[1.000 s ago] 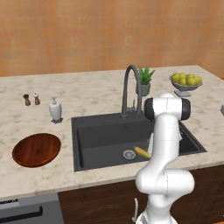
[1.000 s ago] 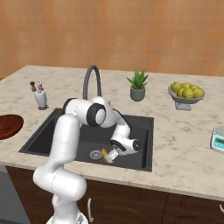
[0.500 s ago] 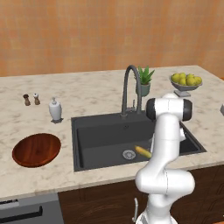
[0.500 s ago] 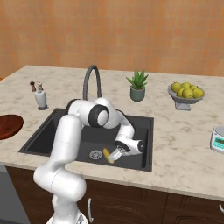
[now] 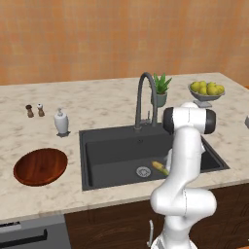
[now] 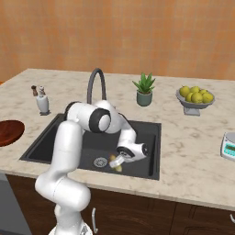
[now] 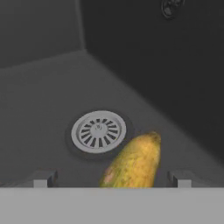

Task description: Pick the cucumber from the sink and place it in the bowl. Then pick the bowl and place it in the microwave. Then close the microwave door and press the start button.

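The cucumber (image 7: 133, 164), stubby and yellow-green, lies on the floor of the dark grey sink (image 5: 112, 151), just beside the round steel drain (image 7: 99, 131). My gripper (image 7: 111, 179) is down in the basin and open. One fingertip (image 7: 41, 179) stands on each side of the cucumber without touching it. From the right base view the gripper (image 6: 117, 161) hangs right over the cucumber (image 6: 113, 164). The reddish-brown bowl (image 5: 40, 166) sits empty on the counter left of the sink. The microwave and its door are out of view.
The arched dark faucet (image 5: 146, 97) stands behind the basin, with a potted plant (image 5: 160, 90) beside it. A grey dish of yellow-green fruit (image 5: 206, 90) sits at the right. A soap dispenser (image 5: 61, 121) and shakers (image 5: 35, 111) stand at the left, and a scale (image 6: 228, 146) at the far right.
The hand has shifted a little over the cucumber, still open. The cucumber and the bowl have not moved.
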